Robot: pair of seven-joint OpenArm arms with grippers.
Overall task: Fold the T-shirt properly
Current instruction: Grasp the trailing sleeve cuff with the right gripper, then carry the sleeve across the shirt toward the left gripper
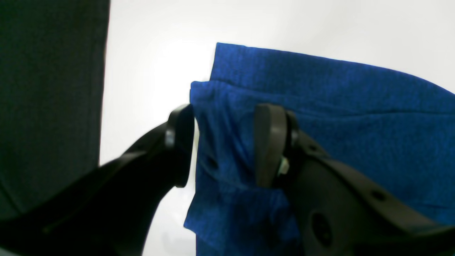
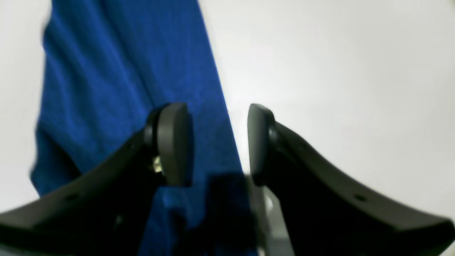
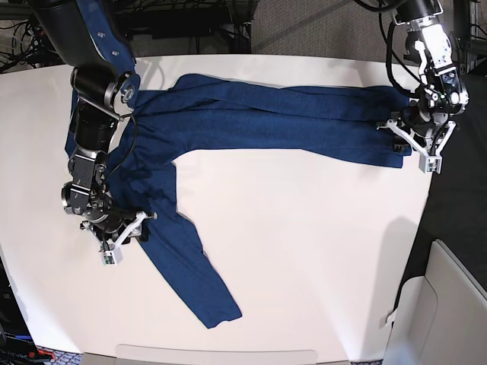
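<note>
The dark blue T-shirt (image 3: pixel 266 114) lies spread across the far half of the white table (image 3: pixel 304 251), with one long sleeve running down towards the front left. In the base view my left gripper (image 3: pixel 411 144) stands at the shirt's right end. Its wrist view shows the left gripper (image 1: pixel 225 145) open, the jaws straddling a bunched corner of the T-shirt (image 1: pixel 355 117). My right gripper (image 3: pixel 125 232) sits at the left, where the sleeve begins. Seen close, this right gripper (image 2: pixel 217 142) is open too, with the edge of the T-shirt (image 2: pixel 117 71) running between its fingers.
The table's right edge drops to dark floor (image 3: pixel 456 205) just beyond my left gripper; the same dark strip (image 1: pixel 49 106) fills the left wrist view's left side. A pale box (image 3: pixel 449 304) stands off the table at the front right. Cables (image 3: pixel 23 38) lie behind the back left corner.
</note>
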